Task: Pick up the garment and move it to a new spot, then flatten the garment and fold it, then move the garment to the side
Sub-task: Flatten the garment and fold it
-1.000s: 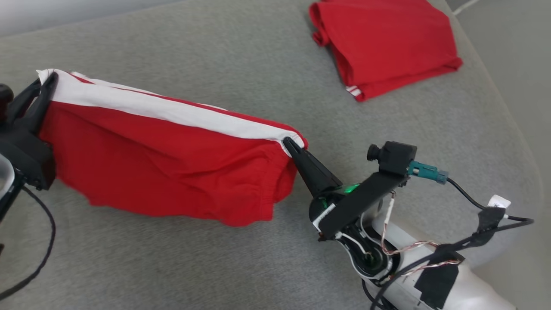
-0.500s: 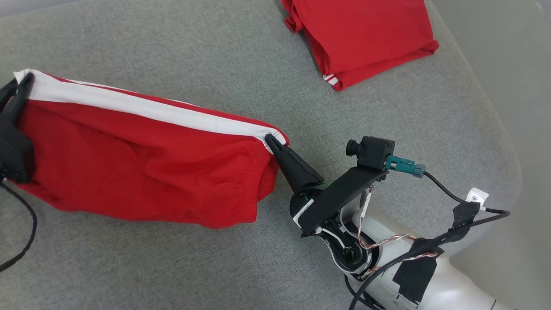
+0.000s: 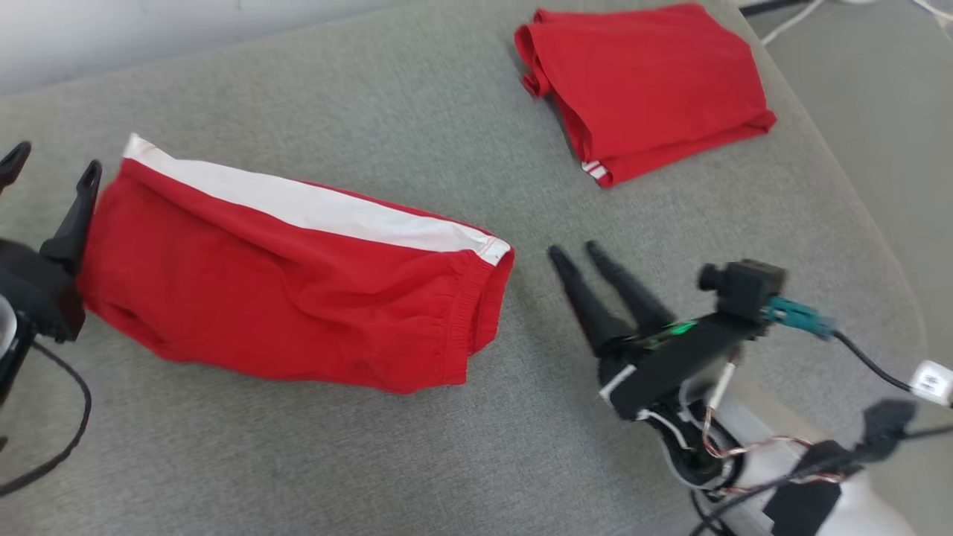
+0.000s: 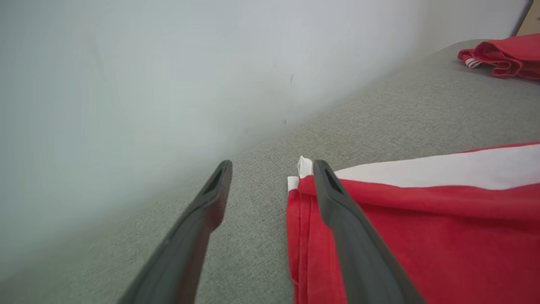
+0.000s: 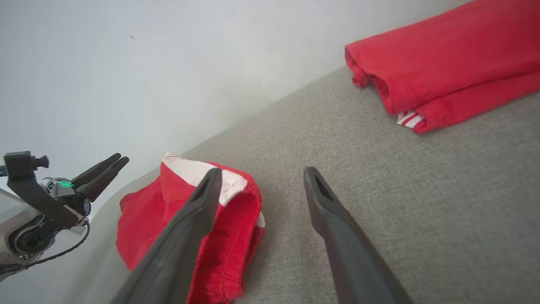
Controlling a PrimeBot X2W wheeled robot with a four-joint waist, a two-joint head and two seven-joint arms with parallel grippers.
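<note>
1 striped garment (image 3: pixel 283 298) and 1 folded garment (image 3: pixel 648 82) lie apart; left gripper (image 3: pixel 56 162), right gripper (image 3: pixel 573 249) both spread.

The shorts (image 3: pixel 283 298) are bright red, with a broad white stripe (image 3: pixel 313 208) along one edge. The folded garment (image 3: pixel 655 82) is the same red, with thin white stripes at one corner. The upholstery (image 3: pixel 372 89) is a flecked grey weave. The left gripper (image 3: pixel 56 162) and the right gripper (image 3: pixel 573 249) are matt black. The right wrist's connector (image 3: pixel 797 313) is teal and its light (image 3: pixel 677 327) is green. The wall (image 4: pixel 126 63) is pale grey.
</note>
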